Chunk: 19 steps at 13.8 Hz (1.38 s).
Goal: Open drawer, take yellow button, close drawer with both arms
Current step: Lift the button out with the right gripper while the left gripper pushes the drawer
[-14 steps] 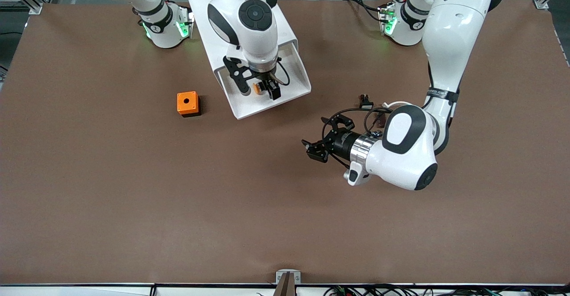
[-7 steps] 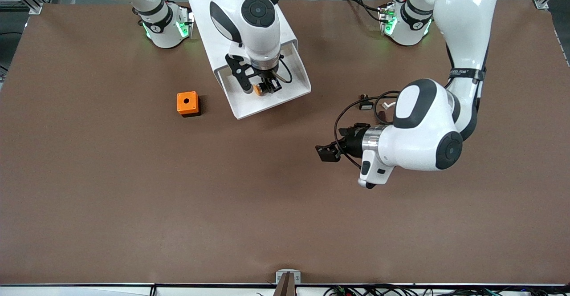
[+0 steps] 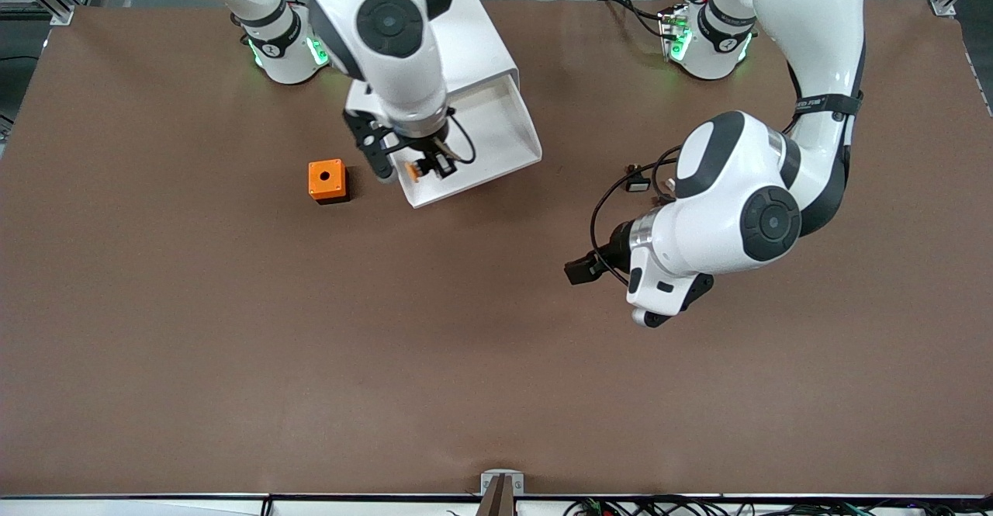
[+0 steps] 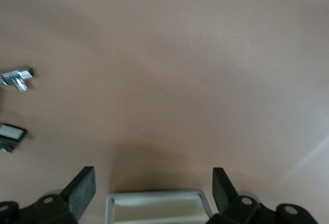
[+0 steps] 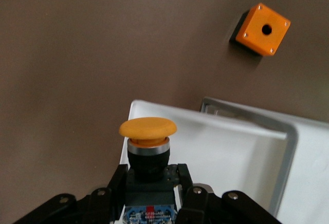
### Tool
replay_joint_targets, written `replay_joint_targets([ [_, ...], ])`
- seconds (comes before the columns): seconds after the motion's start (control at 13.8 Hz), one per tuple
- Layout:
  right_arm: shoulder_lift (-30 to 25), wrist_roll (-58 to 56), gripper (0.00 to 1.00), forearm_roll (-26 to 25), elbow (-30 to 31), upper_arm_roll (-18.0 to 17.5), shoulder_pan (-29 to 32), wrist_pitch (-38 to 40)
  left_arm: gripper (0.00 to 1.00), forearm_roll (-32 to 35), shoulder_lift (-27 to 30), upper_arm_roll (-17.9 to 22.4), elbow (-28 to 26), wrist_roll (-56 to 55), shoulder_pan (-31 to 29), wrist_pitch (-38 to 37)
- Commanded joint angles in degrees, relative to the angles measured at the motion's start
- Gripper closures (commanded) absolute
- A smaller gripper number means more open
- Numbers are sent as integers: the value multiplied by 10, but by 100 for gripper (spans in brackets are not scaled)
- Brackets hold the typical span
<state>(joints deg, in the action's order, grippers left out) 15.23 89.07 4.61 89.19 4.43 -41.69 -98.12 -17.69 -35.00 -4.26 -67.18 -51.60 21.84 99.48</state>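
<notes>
Front view: you see the drawer [image 3: 496, 140] pulled out of the white cabinet [image 3: 473, 43], so the opening step is done; the right gripper [image 3: 428, 167] hangs over the drawer's corner toward the right arm's end of the table, its fingers clamped on the button [image 3: 416, 170], which is clear of the drawer floor; the taking step therefore reads as done; the orange cube [image 3: 326, 181] sits on the table just beside that corner, toward the right arm's end; the left gripper [image 3: 583, 269] hovers over bare table toward the left arm's end, carrying nothing; small loose parts [image 3: 638, 182] lie near its arm; closing the drawer is what you have left.

Left wrist view: you see the left gripper's fingers [image 4: 81, 189] spread wide with nothing between them; bare table lies below, with small loose parts at the view's left edge; this arm is still away from the drawer.

Right wrist view: you see the button's orange cap [image 5: 148, 129] upright above the black body, gripped at the body; the open drawer [image 5: 226, 152] lies beneath it.
</notes>
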Motion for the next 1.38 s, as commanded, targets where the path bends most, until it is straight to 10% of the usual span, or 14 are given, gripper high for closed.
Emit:
replay_joint_targets([
  [0.0, -8, -200, 100, 14, -35, -6, 77, 61, 0, 55, 11, 4, -14, 2, 28, 32],
  [0.65, -34, -718, 100, 12, 47, -5, 367, 34, 0, 147, 4, 3, -24, -91, 69, 69],
  [1.31, 20, -968, 100, -101, 236, -4, 535, -317, 0, 156, -17, -9, -40, -89, 134, 64],
])
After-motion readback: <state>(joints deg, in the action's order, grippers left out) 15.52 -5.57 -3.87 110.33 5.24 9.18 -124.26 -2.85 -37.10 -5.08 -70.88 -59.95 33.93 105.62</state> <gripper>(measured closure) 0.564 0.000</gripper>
